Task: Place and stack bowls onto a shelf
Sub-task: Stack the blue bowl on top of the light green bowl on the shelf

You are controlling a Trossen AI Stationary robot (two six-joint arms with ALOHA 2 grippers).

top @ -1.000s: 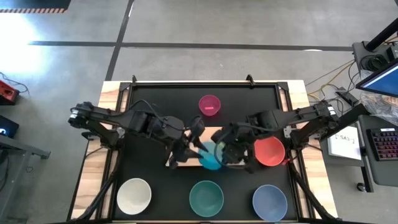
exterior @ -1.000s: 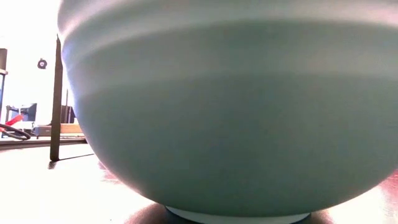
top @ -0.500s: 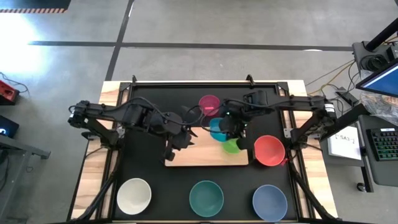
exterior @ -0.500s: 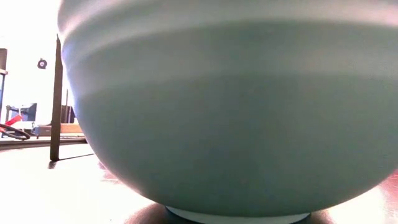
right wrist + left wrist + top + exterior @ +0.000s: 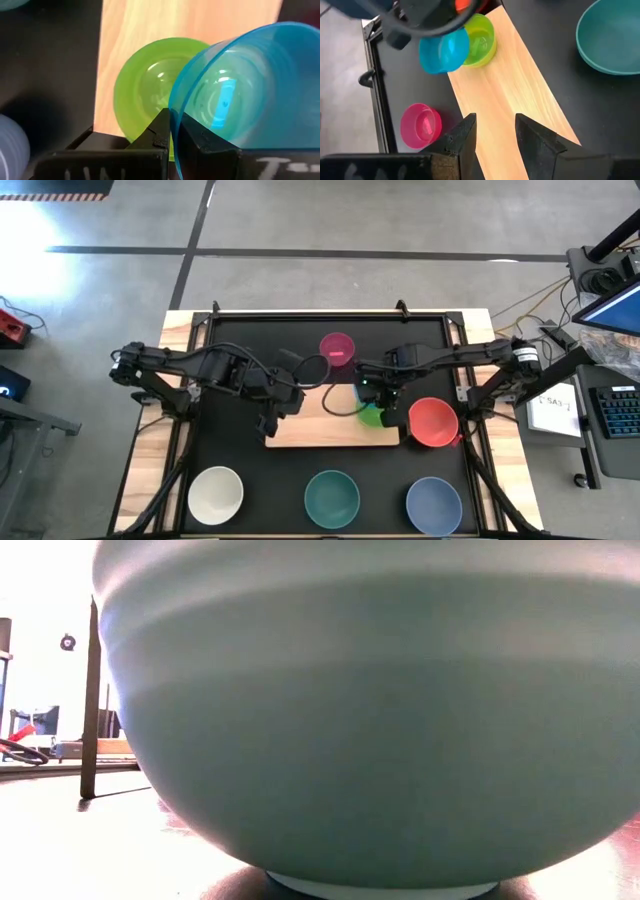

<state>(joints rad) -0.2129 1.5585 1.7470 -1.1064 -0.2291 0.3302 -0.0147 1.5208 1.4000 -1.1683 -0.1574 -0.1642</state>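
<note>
The right gripper (image 5: 172, 131) pinches the blue bowl's (image 5: 240, 95) rim, holding it above the green bowl (image 5: 479, 40) at the shelf's (image 5: 512, 95) right end. Thin, light, slick plastic: rim grips suit. The left gripper (image 5: 495, 132) hovers open over the shelf's left end.

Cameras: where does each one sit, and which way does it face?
High: overhead, straight down; both arms, shelf, magenta bowl.
Low: tabletop height, level; teal bowl fills it, no arm shows.
Left wrist: past the open left claw along the shelf.
Right wrist: right claw shut on the blue bowl, above the yellow-green bowl.
Shared: both wrist views show the blue and yellow-green bowls.
</note>
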